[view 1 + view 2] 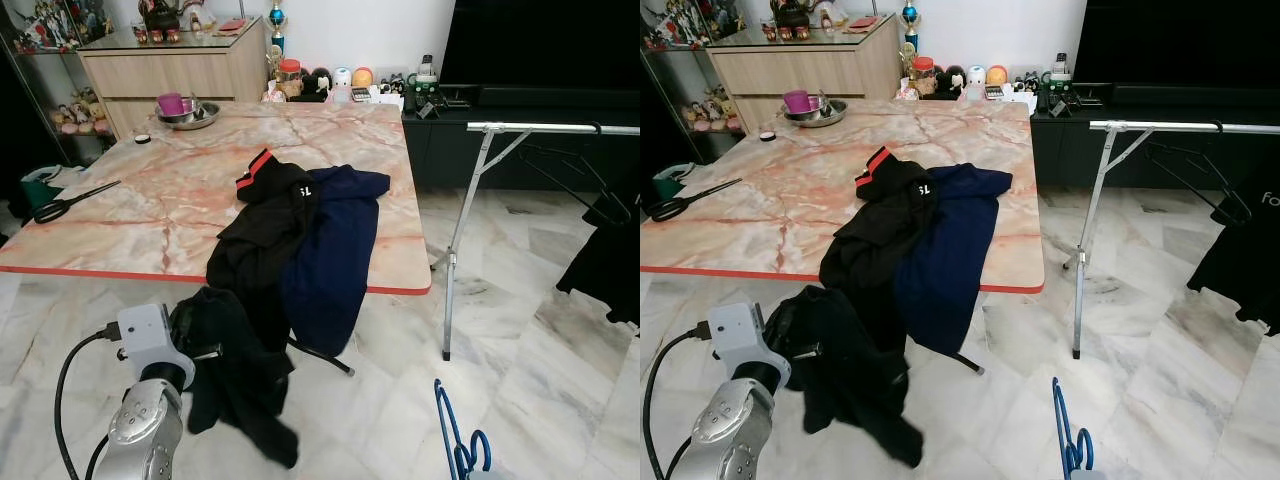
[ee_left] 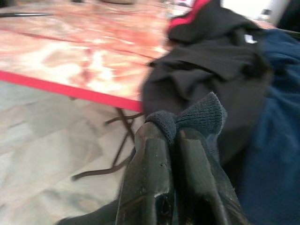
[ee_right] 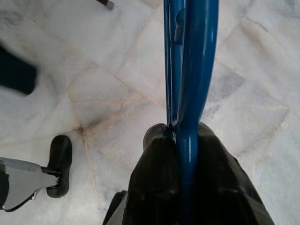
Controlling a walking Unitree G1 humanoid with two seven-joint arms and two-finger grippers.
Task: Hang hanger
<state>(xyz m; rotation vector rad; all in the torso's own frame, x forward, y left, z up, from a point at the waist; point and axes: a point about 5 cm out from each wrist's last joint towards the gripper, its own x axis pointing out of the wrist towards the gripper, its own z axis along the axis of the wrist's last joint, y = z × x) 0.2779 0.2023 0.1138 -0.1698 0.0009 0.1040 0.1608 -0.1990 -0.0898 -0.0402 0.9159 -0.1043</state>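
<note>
At 5 o'clock, the right gripper [image 3: 180,140] clamps a blue hanger [image 1: 455,435] above the floor. At 7 o'clock, the left gripper [image 2: 172,133] pinches a black garment [image 1: 235,370] below the worktop [image 1: 150,200] edge.

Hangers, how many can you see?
2. A blue hanger is gripped by the right pincer, low over the floor. A black hanger hangs on the clothes rack at right. The dark clothes hanging there may hide more.
</note>
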